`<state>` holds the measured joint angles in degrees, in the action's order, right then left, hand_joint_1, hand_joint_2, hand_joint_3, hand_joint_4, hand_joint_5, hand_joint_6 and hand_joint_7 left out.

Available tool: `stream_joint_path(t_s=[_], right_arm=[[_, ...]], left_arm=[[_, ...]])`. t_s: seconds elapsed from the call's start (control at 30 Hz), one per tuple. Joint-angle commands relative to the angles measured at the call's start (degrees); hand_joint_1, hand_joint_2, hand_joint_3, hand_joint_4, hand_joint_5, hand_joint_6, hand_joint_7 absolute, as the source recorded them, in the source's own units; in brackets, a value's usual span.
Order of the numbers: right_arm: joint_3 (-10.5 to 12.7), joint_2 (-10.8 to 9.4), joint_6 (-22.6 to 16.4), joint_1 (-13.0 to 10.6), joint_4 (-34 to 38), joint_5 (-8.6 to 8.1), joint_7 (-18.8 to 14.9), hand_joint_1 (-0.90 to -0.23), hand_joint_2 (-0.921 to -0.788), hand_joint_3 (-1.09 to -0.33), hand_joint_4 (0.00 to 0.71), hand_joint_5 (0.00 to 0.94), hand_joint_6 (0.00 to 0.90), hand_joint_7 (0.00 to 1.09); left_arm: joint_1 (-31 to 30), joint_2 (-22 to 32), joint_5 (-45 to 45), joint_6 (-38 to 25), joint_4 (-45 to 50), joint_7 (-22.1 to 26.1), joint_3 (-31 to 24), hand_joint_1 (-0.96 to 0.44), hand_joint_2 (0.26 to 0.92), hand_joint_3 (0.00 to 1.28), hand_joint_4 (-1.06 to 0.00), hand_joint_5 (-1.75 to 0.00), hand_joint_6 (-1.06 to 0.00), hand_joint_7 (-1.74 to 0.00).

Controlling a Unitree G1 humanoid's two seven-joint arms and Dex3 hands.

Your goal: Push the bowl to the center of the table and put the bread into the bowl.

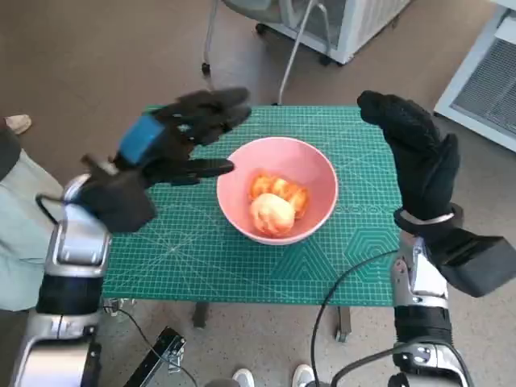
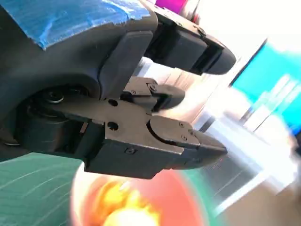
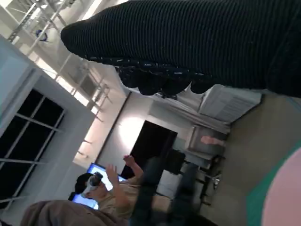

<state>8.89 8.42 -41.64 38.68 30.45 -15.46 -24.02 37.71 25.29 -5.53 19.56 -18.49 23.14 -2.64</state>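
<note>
The pink bowl [image 1: 278, 189] sits near the middle of the green mat [image 1: 201, 250] on the table, and the bread [image 1: 276, 206] lies inside it: golden-orange pieces with a paler round one toward 6 o'clock. The left hand [image 1: 173, 137] hangs above the mat at the bowl's 9 o'clock, fingers spread and holding nothing; 1 finger points at the bowl's rim, just short of it. The right hand [image 1: 415, 153] is raised at the bowl's 3 o'clock, apart from it, fingers straight and together, nothing in it. The mat carries a printed white grid and angle lines; its markings are too small to read. In the right wrist view a person [image 3: 101, 188] sits far off, both hands raised, wearing a headset, with a blue screen [image 3: 99, 172] behind.
</note>
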Motion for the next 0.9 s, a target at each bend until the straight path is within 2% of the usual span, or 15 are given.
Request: stream_joint_path(t_s=[0.03,0.13,0.23,0.3,0.47,0.73,0.9], right_arm=[[-0.34,-0.58,0.47,0.41,-0.15,2.81,3.07,-0.563,-0.921,-0.793,0.383,0.035,0.001,0.81],[-0.58,-0.78,0.13,0.83,-0.1,4.56,4.83,-0.566,-0.921,-0.792,0.384,0.035,0.004,0.81],[-0.95,-1.05,-0.13,1.22,-0.01,6.28,6.37,-0.57,-0.921,-0.791,0.383,0.034,0.003,0.81],[-1.19,-1.21,-0.18,1.58,0.36,7.05,7.02,-0.572,-0.921,-0.791,0.382,0.034,0.002,0.81],[-1.84,-1.24,-0.37,2.25,1.36,8.3,7.86,-0.583,-0.921,-0.789,0.375,0.03,0.002,0.81],[-2.75,-1.0,-0.97,3.08,2.7,9.89,8.63,-0.572,-0.921,-0.791,0.368,0.025,0.001,0.81],[-3.21,-1.12,-0.95,3.22,2.96,9.66,8.45,-0.576,-0.921,-0.789,0.365,0.022,0.0,0.8]], left_arm=[[-3.6,-5.12,1.74,6.39,0.33,-7.49,-2.16,-0.09,0.886,0.02,-0.58,-0.08,-0.66,-0.17],[-5.17,-7.63,0.25,8.99,0.88,-12.71,-2.45,-0.1,0.893,0.01,-0.59,-0.07,-0.64,-0.21],[-6.7,-9.87,-1.25,9.57,2.46,-16.89,-2.25,-0.1,0.912,0.02,-0.59,-0.05,-0.52,-0.41],[-7.4,-10.67,-1.93,9.36,3.4,-18.38,-1.9,-0.09,0.915,0.03,-0.59,-0.04,-0.47,-0.48],[-8.38,-11.07,-3.22,8.47,5.07,-19.63,-1.12,-0.12,0.92,0.06,-0.57,-0.03,-0.38,-0.55],[-8.87,-11.45,-3.41,7.33,6.5,-20.72,-1.05,-0.15,0.921,0.09,-0.54,-0.01,-0.35,-0.57],[-9.0,-12.02,-2.73,7.0,7.0,-21.0,-1.13,-0.15,0.921,0.1,-0.53,-0.01,-0.33,-0.58]])
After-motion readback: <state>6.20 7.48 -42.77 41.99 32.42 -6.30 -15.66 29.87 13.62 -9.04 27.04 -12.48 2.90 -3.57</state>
